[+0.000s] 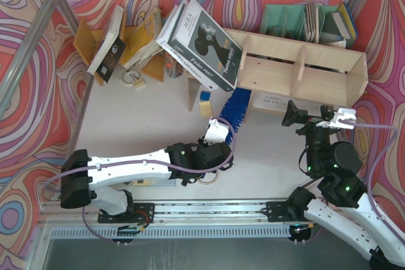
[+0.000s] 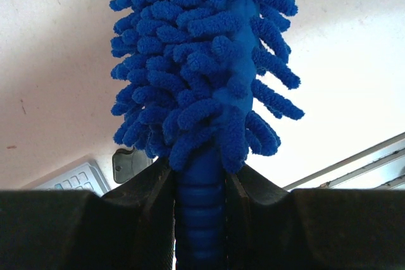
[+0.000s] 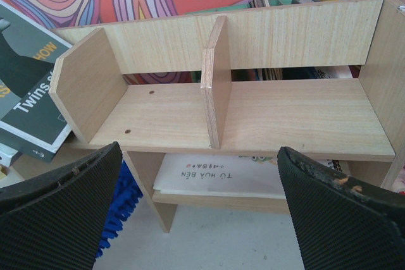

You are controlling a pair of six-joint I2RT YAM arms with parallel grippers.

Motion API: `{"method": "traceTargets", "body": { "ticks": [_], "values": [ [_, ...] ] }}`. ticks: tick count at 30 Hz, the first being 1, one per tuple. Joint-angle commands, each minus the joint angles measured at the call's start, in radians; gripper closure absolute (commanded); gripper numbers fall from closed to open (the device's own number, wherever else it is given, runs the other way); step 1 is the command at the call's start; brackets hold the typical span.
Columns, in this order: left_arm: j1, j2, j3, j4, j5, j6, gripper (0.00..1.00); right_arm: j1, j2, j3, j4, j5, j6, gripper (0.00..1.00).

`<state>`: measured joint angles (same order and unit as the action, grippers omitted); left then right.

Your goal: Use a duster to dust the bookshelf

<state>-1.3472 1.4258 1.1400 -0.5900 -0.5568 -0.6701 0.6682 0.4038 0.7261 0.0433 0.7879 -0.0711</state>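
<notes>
The duster (image 2: pixel 202 61) is bright blue through all its fluffy strands, with a darker blue ribbed handle (image 2: pixel 200 219). The bookshelf (image 3: pixel 285 112) is pale tan wood with fine straight grain. The tabletop (image 1: pixel 145 118) is off-white with faint marks. The walls (image 1: pixel 31 61) along its far and side edges carry swirling bands of red, orange, pink, purple and cream. A green organizer (image 1: pixel 285 20) stands at the far right corner and an orange-yellow rack (image 1: pixel 85 39) at the far left. The leaning book (image 1: pixel 205 45) is white, black and grey. The left arm (image 1: pixel 126 169) and right arm (image 1: pixel 354 219) are white with black joints. The right fingers (image 3: pixel 57 213) are black and finely ribbed.
</notes>
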Motion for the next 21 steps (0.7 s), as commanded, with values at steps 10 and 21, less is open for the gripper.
{"method": "traceTargets", "body": {
  "ticks": [10, 21],
  "values": [
    [0.008, 0.034, 0.005, -0.006, 0.047, -0.017, 1.0, 0.002, -0.013, -0.005, 0.018, 0.004, -0.012, 0.01],
    [0.008, -0.09, -0.037, 0.021, 0.022, -0.04, 1.0, 0.001, -0.016, -0.005, 0.017, 0.003, -0.01, 0.01]
  ]
}}
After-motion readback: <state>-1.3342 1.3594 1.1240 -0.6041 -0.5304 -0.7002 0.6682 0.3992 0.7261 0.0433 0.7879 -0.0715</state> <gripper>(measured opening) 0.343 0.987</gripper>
